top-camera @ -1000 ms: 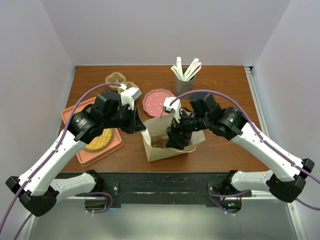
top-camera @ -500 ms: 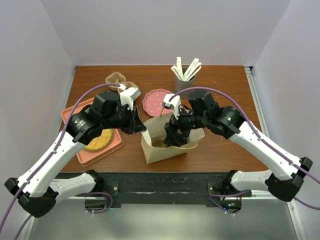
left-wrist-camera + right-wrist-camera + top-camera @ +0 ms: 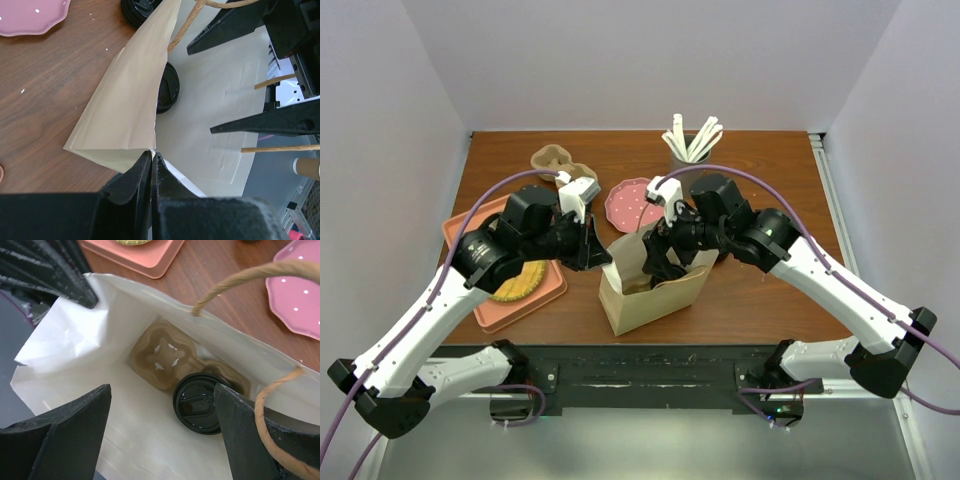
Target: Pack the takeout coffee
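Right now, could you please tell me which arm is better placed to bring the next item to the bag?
Right, probably: the right gripper hangs open and empty over the bag, while the left gripper is shut on the bag's rim, holding it open.

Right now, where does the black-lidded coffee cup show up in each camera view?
Top external: partly visible, down inside the paper bag.
Left wrist: the black-lidded coffee cup sits at centre, peeking past the bag's folded wall.
Right wrist: lower centre, standing in the cardboard carrier on the bag floor.
Shared landmark: the pink dotted plate, seen in all three views.
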### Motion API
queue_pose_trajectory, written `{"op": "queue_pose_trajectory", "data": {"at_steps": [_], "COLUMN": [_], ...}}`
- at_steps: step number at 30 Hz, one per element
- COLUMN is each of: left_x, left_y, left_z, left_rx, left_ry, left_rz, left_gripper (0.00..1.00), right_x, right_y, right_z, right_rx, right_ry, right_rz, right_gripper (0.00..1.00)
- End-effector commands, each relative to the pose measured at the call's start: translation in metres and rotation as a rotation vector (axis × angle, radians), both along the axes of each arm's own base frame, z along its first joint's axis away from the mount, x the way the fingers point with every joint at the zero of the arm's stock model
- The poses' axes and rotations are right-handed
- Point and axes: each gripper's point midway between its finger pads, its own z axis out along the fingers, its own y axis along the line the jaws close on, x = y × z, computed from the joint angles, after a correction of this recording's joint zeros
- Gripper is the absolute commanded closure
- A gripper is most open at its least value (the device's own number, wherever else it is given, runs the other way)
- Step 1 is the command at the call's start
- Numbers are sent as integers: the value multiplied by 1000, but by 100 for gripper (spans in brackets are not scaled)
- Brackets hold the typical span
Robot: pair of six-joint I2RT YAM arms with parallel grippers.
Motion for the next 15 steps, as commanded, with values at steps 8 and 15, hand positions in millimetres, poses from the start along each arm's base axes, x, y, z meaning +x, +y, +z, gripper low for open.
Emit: {"op": "queue_pose_trajectory", "data": {"at_steps": [8, 15], "left_x": [1, 2], "left_y": [-3, -2], "left_z": [10, 10], "left_rx": [-39, -27], "left_ry": [-37, -39], "left_rz": [-17, -15], "left_gripper": [93, 92], "right_x": [29, 32], "right_y": [-2, -4], "right_z": [46, 65], "right_rx": [96, 126], "right_ry": [-138, -181], "right_rz": [-132, -142], "right_gripper": [12, 12]}}
